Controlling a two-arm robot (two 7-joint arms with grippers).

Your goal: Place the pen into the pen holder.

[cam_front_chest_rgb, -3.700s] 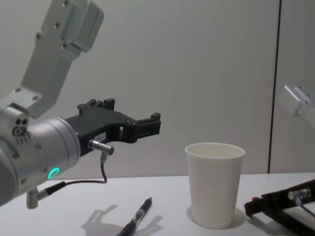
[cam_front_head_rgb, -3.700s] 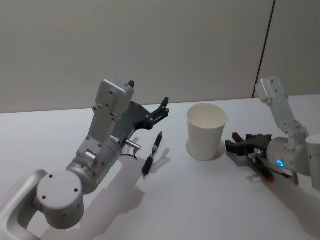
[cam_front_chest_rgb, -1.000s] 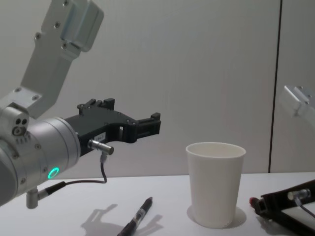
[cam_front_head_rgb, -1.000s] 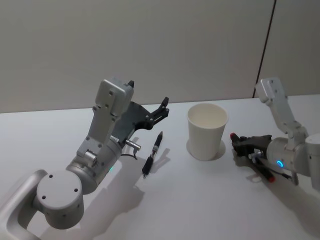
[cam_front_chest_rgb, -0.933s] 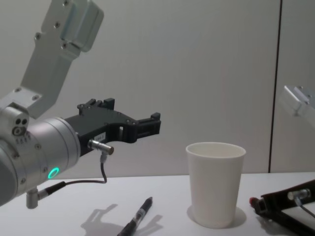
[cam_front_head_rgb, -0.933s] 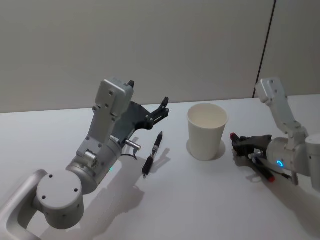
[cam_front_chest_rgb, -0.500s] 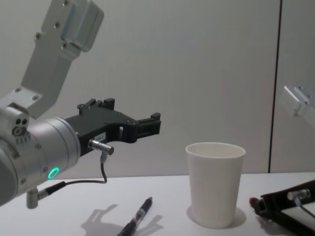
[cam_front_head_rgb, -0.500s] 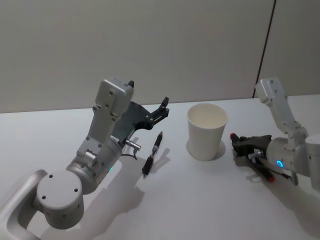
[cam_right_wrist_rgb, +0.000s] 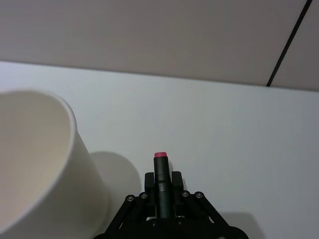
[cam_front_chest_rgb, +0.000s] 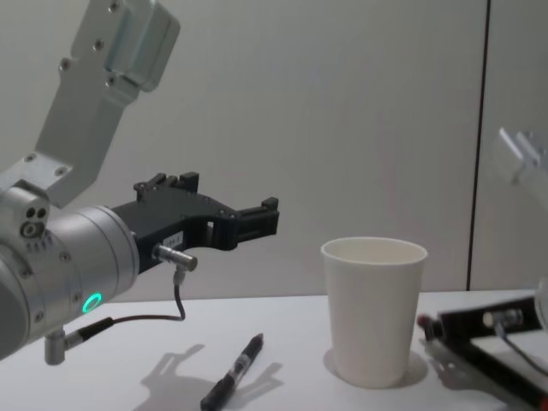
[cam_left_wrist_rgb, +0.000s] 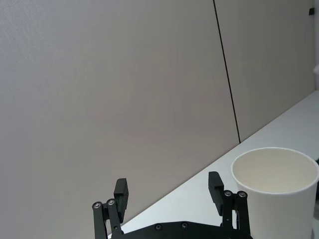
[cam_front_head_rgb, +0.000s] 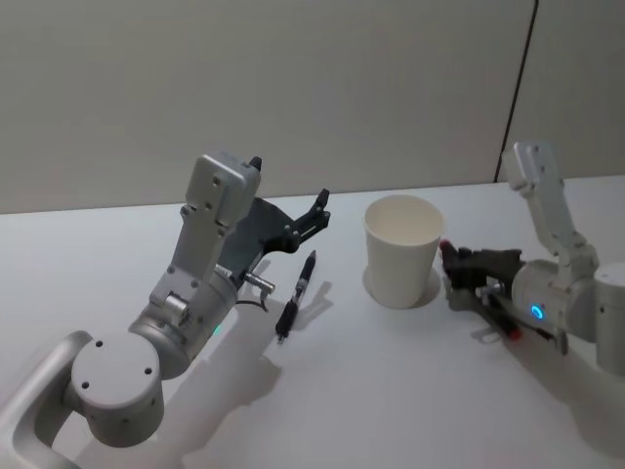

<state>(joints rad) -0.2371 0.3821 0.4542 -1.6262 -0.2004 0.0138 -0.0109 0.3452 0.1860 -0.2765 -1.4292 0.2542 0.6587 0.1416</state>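
Observation:
The pen holder, a plain white paper cup, stands upright on the white table. My right gripper is low over the table just right of the cup, shut on a dark pen whose red end points at the cup's side. A second, black pen lies flat left of the cup. My left gripper hovers above that pen, open and empty.
The white table reaches back to a plain grey wall with a dark vertical seam. The left arm's large silver links stand over the front left of the table.
My right gripper has moved a little closer to the cup with its pen, the red end now near the cup's side. The left gripper and the black pen have kept their places.

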